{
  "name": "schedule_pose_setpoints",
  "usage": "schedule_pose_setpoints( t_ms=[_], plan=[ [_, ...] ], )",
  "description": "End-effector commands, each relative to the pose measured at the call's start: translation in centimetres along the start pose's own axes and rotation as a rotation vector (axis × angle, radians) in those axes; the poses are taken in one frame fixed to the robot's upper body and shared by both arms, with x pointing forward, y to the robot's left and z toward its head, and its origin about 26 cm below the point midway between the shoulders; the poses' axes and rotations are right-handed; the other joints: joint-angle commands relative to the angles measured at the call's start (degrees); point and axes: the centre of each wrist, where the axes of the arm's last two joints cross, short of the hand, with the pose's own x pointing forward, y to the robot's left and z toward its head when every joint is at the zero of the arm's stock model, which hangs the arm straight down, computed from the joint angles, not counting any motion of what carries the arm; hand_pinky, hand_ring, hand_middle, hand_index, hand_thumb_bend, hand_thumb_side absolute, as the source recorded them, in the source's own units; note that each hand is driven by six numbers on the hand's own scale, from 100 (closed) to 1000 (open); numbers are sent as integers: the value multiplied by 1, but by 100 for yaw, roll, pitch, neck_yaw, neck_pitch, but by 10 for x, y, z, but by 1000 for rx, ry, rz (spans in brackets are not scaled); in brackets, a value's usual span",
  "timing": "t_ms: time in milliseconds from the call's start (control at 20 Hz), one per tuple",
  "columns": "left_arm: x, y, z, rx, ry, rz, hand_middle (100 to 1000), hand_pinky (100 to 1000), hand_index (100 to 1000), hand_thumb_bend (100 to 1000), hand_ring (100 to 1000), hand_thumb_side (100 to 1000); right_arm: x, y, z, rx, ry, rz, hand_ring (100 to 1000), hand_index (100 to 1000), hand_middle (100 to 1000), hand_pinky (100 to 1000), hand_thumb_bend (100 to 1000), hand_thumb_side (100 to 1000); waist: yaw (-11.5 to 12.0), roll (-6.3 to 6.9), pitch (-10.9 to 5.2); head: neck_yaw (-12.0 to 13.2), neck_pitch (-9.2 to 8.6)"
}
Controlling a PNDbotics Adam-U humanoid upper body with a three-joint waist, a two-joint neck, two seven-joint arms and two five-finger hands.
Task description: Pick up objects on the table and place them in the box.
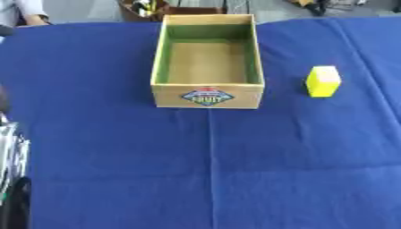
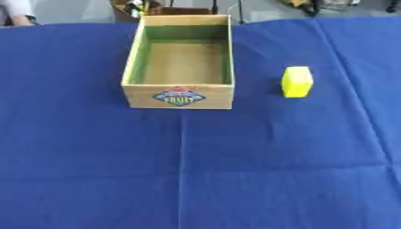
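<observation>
Left hand: something black and silver pokes in at the lower left edge (image 1: 14,179) of the left eye view, honestly can't tell what the fingers are doing, it's cut off by the frame
Right hand: doesn't show up in either view
Block (image 1: 322,81): bright yellow little brick, standing upright on the cloth, flat faces and crisp edges, top face a bit paler than the sides, looks smooth and plain
Block spot: to the right of the box, near it but not touching, roughly level with the box's front end
Box (image 1: 207,96): open-top rectangular crate, looks like light wood or cardboard, tan floor, inner walls tinted green, long side running away from the robot
Box label: colourful diamond-ish sticker on the front panel (image 2: 179,97), blue with red and white bits, lettering reads FRUIT
Box contents: just the bare tan bottom showing
Cloth (image 2: 196,170): deep blue fabric over the whole table, soft looking, with fold creases, one running straight down from the box front and others crossing on the right side
</observation>
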Motion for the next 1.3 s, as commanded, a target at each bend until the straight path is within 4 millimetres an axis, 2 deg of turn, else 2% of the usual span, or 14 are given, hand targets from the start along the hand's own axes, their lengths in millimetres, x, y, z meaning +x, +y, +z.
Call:
schedule_pose_setpoints(
  t_ms=[50,100,150,300,500,950,1300],
  plan=[
    [6,0,-3,-18,-21,0,573,419,696,175,623,1000,15,-18,-28,135,-66,166,782,817,654,749,514,1000,11,-13,-96,-50,52],
    [6,0,-3,-20,-19,1,572,419,696,175,623,1000,18,-20,-33,177,-75,204,786,816,655,754,490,1000,16,-11,-93,-64,51],
    [5,0,-3,-21,-18,1,573,419,696,174,624,1000,20,-21,-37,223,-84,241,790,819,669,758,541,1000,23,-11,-91,-81,49],
    [5,-1,-2,-26,-14,3,572,418,695,172,624,1000,27,-24,-49,356,-109,336,809,839,712,778,585,1000,52,-15,-88,-131,38],
    [5,-2,-1,-39,-6,9,572,418,695,171,624,1000,31,-27,-63,495,-131,432,812,835,721,783,615,1000,100,-17,-95,-216,32],
    [5,-5,0,-54,3,22,572,416,694,165,625,1000,6,-31,-83,756,-101,553,858,915,806,832,712,1000,245,-21,-69,-392,-88],
    [5,-7,1,-64,6,31,572,416,694,164,627,1000,-11,-28,-94,873,-71,532,866,939,819,838,730,973,283,-22,-48,-449,-86]
  ],
)
